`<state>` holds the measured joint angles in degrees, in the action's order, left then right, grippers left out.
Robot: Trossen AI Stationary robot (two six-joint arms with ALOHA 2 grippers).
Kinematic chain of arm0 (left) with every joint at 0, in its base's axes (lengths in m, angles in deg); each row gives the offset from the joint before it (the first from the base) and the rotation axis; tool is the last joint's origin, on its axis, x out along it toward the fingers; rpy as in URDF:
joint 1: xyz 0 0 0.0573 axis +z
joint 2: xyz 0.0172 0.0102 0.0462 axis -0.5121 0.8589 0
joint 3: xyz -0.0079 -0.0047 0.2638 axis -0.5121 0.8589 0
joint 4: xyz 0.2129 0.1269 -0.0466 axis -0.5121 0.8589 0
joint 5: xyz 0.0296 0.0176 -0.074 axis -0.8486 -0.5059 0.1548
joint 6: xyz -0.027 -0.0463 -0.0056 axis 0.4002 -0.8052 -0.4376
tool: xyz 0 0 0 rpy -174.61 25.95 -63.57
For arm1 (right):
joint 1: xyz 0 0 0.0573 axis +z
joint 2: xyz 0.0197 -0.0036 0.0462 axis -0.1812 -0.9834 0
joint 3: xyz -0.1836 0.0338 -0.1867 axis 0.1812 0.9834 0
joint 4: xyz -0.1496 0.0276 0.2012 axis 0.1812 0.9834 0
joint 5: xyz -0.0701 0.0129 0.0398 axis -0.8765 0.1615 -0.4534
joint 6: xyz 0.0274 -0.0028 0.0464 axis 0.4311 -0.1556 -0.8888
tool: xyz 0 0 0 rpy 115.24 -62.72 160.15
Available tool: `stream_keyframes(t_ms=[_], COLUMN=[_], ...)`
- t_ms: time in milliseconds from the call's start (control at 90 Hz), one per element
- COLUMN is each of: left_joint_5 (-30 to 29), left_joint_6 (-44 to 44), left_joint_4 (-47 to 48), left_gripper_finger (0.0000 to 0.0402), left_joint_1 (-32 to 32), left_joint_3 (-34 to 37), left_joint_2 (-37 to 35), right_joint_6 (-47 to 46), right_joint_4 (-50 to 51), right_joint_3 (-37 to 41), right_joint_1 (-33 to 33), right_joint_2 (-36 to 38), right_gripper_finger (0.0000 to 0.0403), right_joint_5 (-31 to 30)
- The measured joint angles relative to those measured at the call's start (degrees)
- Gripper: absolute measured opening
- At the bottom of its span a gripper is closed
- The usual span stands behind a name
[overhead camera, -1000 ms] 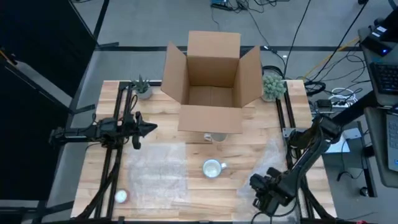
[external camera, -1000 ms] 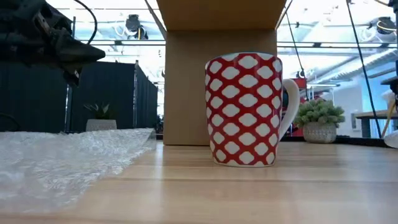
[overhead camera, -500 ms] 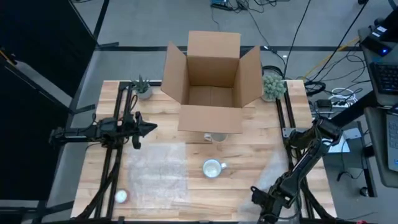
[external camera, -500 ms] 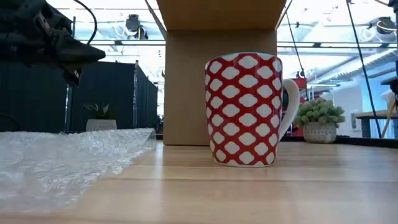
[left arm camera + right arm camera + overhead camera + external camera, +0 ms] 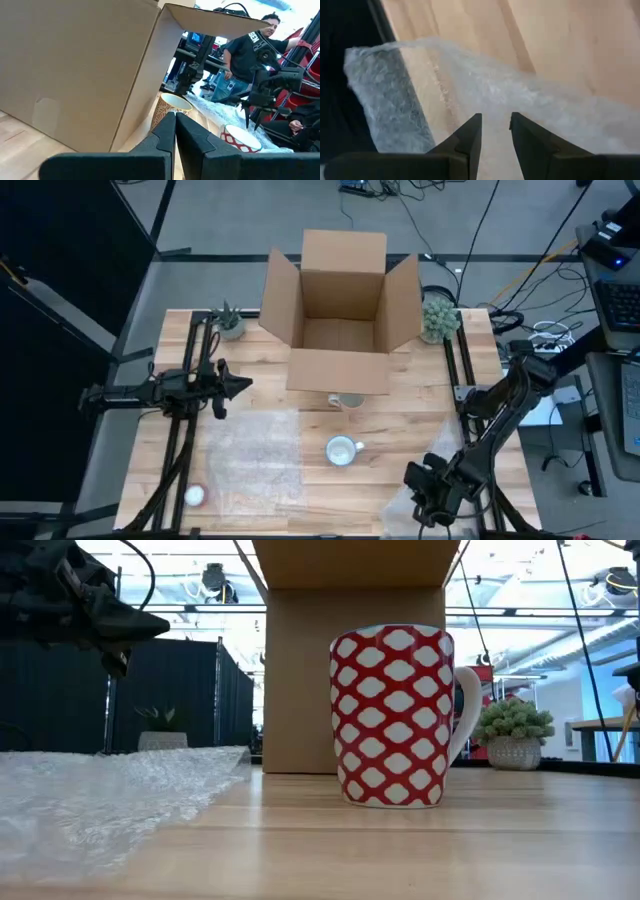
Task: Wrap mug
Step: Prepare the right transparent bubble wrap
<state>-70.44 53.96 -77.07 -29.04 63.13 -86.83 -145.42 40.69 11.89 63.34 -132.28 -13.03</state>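
While the right claw hovers slightly open over the loose bubble wrap gripping nothing, the mug sits mid-table. My guess: that flimsy sheet slides or bunches when pinched. Left claw waits closed, empty.

Red mug with white diamond spots, standing upright on the wooden bench, handle to one side. Flat sheet of bubble wrap lying just beside it. Second, crumpled sheet of bubble wrap on the other side.

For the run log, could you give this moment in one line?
mug unwrapped | right gripper open above bubble wrap | left gripper shut, waiting
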Motion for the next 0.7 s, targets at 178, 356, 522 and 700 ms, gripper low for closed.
stream_keyframes(t_ms=[178, 356, 522, 700], left_joint_5=[-0.01, -0.01, -0.02, -0.04], left_joint_6=[0.0, 0.0, -0.02, -0.82], left_joint_4=[0.07, 0.09, 0.37, 0.61], left_gripper_finger=[0.0, 0.0, 0.0, 0.0], left_joint_1=[0.0, 0.0, 0.0, 0.0], left_joint_3=[0.01, 0.01, 0.0, 0.01], left_joint_2=[0.0, -0.02, -0.01, 0.0], right_joint_6=[5.56, 9.23, 11.78, 6.27], right_joint_4=[5.91, 9.83, 5.47, 0.41], right_joint_3=[-0.02, -0.02, 1.95, 5.64], right_joint_1=[-3.66, -6.5, -6.27, -4.23], right_joint_2=[2.73, 2.37, -0.68, -4.63], right_gripper_finger=[0.0133, 0.0198, 0.0244, 0.0242], right_joint_5=[2.17, 3.16, 11.99, 13.33])
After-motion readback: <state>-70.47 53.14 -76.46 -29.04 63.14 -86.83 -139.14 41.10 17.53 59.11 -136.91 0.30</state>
